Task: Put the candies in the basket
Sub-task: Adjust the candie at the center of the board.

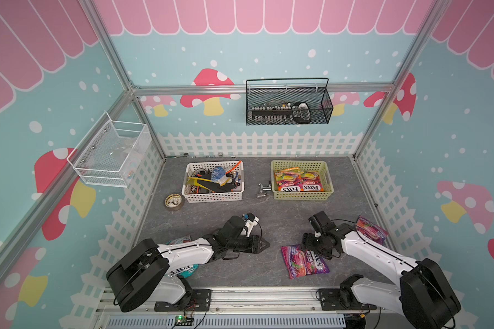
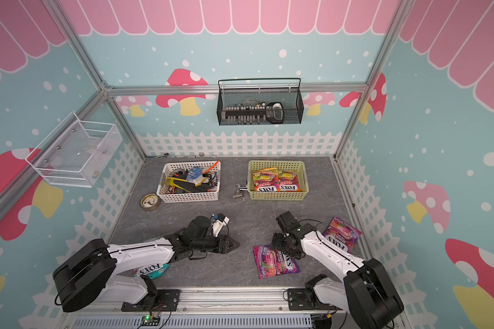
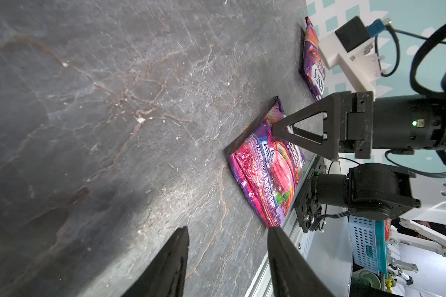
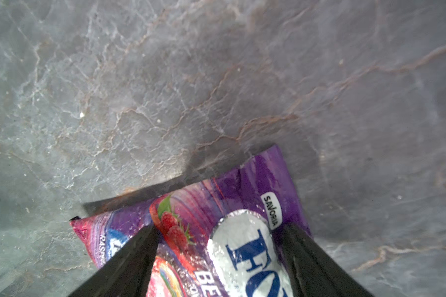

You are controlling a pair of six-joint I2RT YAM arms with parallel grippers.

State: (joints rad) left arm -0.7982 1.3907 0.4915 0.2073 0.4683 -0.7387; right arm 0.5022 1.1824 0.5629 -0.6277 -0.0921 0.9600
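Candies, front to back: a teal bag [image 2: 151,272] is lying on the counter [image 1: 283,216] under the left arm [image 1: 183,250]; a purple bag [image 1: 303,262] is lying beneath the right fingers [image 4: 129,259], spread wide over it; the left fingers [image 3: 170,259], parted and empty, are hovering above bare counter; a second purple bag [image 2: 341,235] is lying farther right; two orange-pink bags [image 1: 290,182] are lying inside the basket [image 1: 301,196].

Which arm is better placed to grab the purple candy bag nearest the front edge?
Right. The right gripper hangs open directly over that bag; the left gripper points at the table beside it.
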